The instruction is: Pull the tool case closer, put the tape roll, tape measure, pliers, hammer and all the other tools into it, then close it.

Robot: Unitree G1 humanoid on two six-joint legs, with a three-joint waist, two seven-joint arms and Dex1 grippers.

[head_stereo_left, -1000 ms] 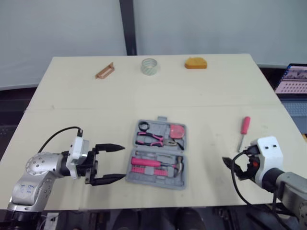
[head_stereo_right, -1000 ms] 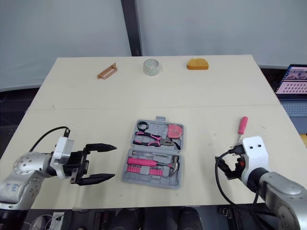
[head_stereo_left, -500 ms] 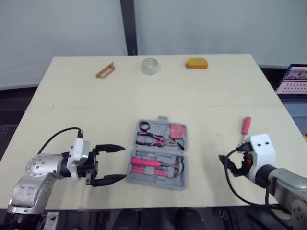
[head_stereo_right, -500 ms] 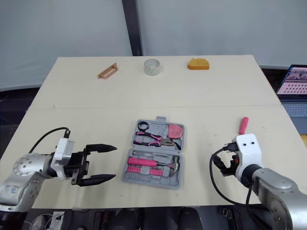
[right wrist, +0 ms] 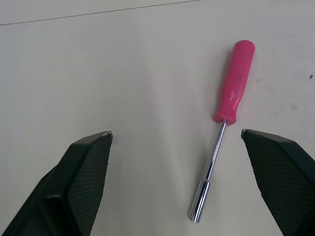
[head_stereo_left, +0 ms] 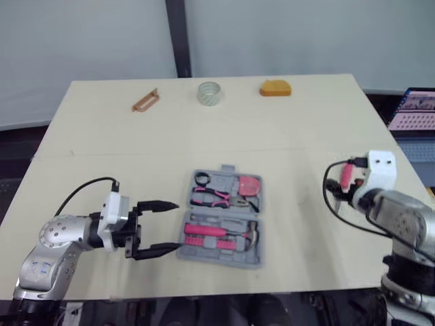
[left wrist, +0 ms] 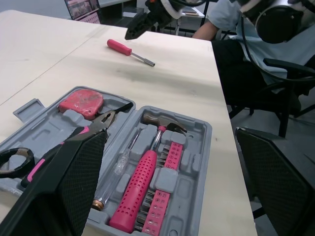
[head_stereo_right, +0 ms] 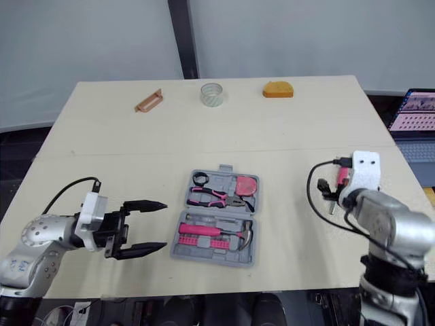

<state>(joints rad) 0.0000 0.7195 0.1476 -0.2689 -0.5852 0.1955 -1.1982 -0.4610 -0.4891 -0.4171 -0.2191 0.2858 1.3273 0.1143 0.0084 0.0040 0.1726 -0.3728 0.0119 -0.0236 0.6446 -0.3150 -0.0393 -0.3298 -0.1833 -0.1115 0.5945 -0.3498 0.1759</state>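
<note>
The grey tool case [head_stereo_left: 224, 219] lies open near the table's front edge. In it are a pink hammer [left wrist: 139, 183], pliers [left wrist: 78, 138], a pink tape measure [left wrist: 81, 102] and a black ring [head_stereo_left: 202, 178]. My left gripper [head_stereo_left: 174, 227] is open just left of the case, not touching it. A pink screwdriver [right wrist: 235, 81] lies on the table to the right. My right gripper [right wrist: 175, 132] hangs open above the screwdriver, which sits between the fingers but nearer one of them. A clear tape roll [head_stereo_left: 209, 93] and an orange bread-slice-shaped piece [head_stereo_left: 274, 88] sit at the far edge.
A brown handle-shaped piece [head_stereo_left: 145, 100] lies at the far left. A laptop [head_stereo_left: 413, 109] stands off the table's right side. A chair [left wrist: 290, 73] and a person in a light blue top [left wrist: 227, 14] are beyond the front edge. Bare tabletop [head_stereo_left: 136, 149] surrounds the case.
My right arm has swung forward until its gripper is over the pink screwdriver. The left gripper stays open beside the case.
</note>
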